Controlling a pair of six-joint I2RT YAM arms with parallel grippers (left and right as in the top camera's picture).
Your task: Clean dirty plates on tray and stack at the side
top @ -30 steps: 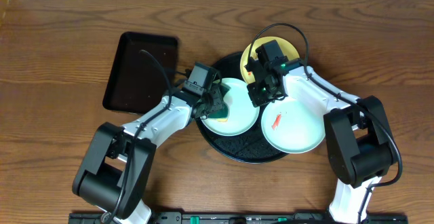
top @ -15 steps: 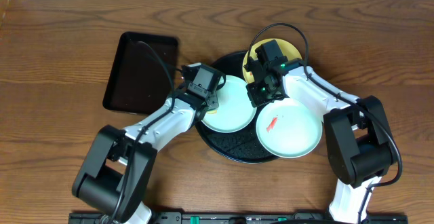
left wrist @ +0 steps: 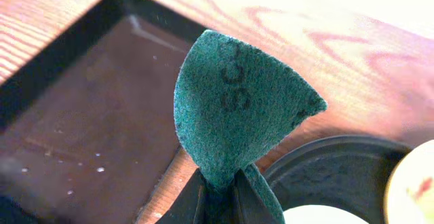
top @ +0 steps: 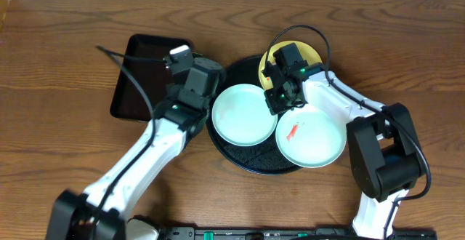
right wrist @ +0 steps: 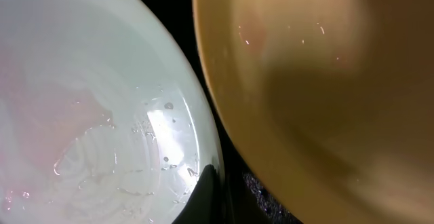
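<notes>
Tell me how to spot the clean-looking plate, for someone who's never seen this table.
Start at the round black tray in the middle of the table. The clean-looking plate lies on its left side, nearest the rectangular black tray. It is blue-green and only faintly smeared with pink, while the white plate beside it carries a red-orange streak.

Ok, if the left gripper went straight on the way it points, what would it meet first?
The green scouring pad in the left gripper leads and would likely meet the rim of the rectangular black tray, or the table beside it; depth is unclear.
</notes>
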